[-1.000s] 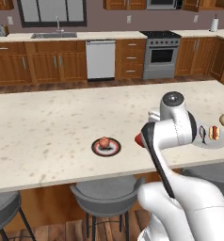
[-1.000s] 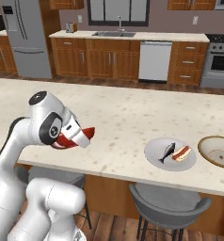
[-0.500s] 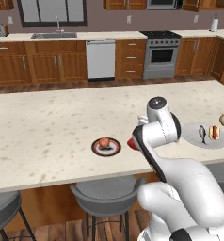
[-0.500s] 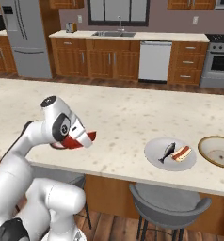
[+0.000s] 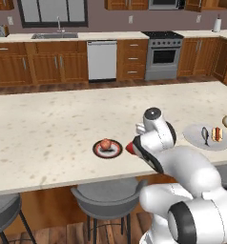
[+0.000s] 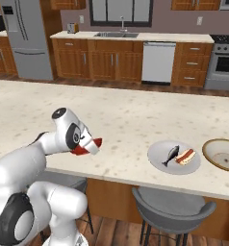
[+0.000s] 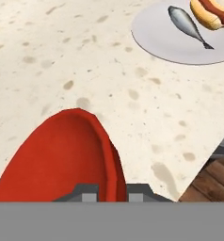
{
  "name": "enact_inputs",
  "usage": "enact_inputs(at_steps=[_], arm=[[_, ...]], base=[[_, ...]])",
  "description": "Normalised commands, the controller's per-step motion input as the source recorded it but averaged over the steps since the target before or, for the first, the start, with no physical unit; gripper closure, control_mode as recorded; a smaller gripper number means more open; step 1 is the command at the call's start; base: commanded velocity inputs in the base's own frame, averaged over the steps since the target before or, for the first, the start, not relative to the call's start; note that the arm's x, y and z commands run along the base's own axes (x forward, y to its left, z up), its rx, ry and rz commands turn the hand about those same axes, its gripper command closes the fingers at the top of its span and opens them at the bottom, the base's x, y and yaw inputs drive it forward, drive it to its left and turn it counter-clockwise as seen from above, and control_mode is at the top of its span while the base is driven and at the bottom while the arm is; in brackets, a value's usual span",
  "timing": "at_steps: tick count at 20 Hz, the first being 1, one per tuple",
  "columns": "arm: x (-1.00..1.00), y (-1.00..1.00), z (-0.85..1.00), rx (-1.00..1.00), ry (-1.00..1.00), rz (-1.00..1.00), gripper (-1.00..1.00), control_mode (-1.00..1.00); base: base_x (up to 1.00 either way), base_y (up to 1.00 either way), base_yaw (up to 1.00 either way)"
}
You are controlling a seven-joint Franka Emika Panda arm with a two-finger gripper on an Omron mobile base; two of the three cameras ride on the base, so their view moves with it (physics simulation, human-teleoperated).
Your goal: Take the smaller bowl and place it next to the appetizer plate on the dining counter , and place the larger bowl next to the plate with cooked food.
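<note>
My gripper (image 7: 111,194) is shut on the rim of the smaller bowl (image 7: 62,160), glossy red, which I hold just above the dining counter (image 7: 62,52) near its front edge. In the left base view the smaller bowl (image 5: 130,147) hangs just right of the appetizer plate (image 5: 107,148), which bears one round reddish-brown item. The plate with cooked food (image 5: 207,137), light grey with a dark fish and a sausage in a bun, lies further right. The larger bowl (image 6: 223,155), cream with a gold rim, sits beside the plate with cooked food (image 6: 174,157) on its right.
Grey round stools (image 5: 108,198) stand under the dining counter's front edge. Beyond the counter run wooden wall cabinets with a sink (image 5: 55,35), a dishwasher (image 5: 101,59) and an oven (image 5: 163,56). A fridge (image 6: 27,38) stands at the far left.
The hand has carried the red bowl a little further out over the counter, closer to the appetizer plate. The grip has stayed shut. The plates and the cream bowl have not moved.
</note>
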Motion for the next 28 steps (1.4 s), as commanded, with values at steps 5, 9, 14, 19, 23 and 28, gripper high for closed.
enact_inputs(at_steps=[5,9,14,19,23,28], arm=[[0.51,-0.10,-0.30,0.00,0.00,0.00,1.00,-1.00],[0.48,-0.07,-0.30,0.00,0.00,0.00,1.00,-1.00],[0.46,0.00,-0.39,0.00,0.00,0.00,1.00,-1.00],[0.25,0.00,-0.30,0.00,0.01,0.00,1.00,-1.00],[0.16,0.00,-0.03,0.00,0.04,0.00,-1.00,-1.00],[0.00,0.00,0.44,0.00,0.04,0.00,-1.00,-1.00]], base=[[0.00,0.00,0.00],[0.00,0.00,0.00],[0.00,0.00,0.00],[0.00,0.00,0.00],[0.00,0.00,0.00],[0.00,0.00,0.00]])
